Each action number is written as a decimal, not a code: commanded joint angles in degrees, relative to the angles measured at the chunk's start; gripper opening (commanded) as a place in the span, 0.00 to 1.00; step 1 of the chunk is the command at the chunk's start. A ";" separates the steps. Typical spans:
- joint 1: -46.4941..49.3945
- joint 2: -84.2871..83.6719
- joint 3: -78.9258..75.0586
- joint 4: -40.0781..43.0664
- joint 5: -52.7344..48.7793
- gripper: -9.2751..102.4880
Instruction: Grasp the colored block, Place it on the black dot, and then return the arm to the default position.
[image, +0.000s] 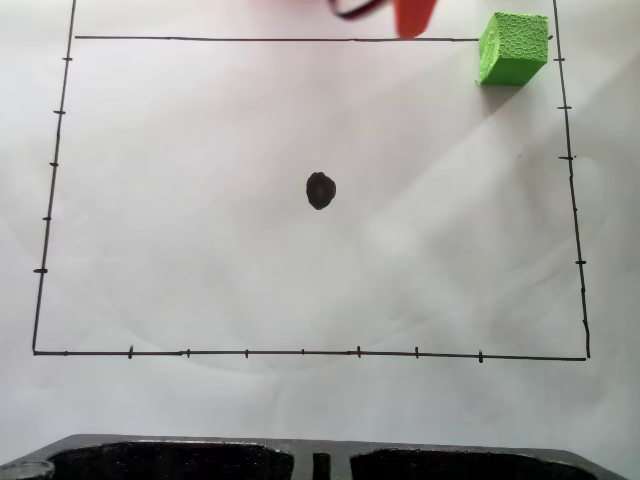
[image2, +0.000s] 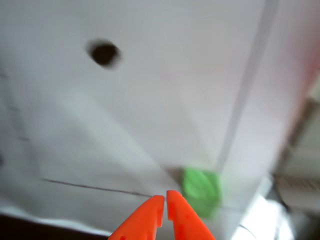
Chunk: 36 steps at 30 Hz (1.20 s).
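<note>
A sheet of white paper (image: 200, 130) spreads across the fixed view, ruled with a hand-drawn black rectangle (image: 300, 353) whose sides carry short tick marks. A dark, black-rimmed object (image: 180, 458) lies along the bottom edge of that view, below the paper.

The arm (image: 412, 15), bright orange-red and blurred, enters at the top edge of the fixed view with a loop of black cable (image: 352, 10) beside it, well apart from the black dot and just left of the block.

The colored block (image: 514, 47), a green cube with a crackled surface, sits at the rectangle's upper right corner in the fixed view, straddling the top line near the right border. In the wrist view the block (image2: 201, 190) appears blurred, just right of and beyond the gripper (image2: 164, 201), not touching it. The gripper's 2 orange tips stand nearly together with a thin slit between them, holding nothing.

The black dot (image: 320, 190) lies bare near the middle of the rectangle in the fixed view, well apart from the block; in the wrist view it (image2: 104, 53) sits at upper left.
</note>
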 joint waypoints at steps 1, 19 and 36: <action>-5.10 -2.29 -3.87 1.58 1.58 0.08; -22.41 -16.35 -11.25 6.15 18.81 0.08; -30.06 -26.54 -15.73 8.44 28.30 0.45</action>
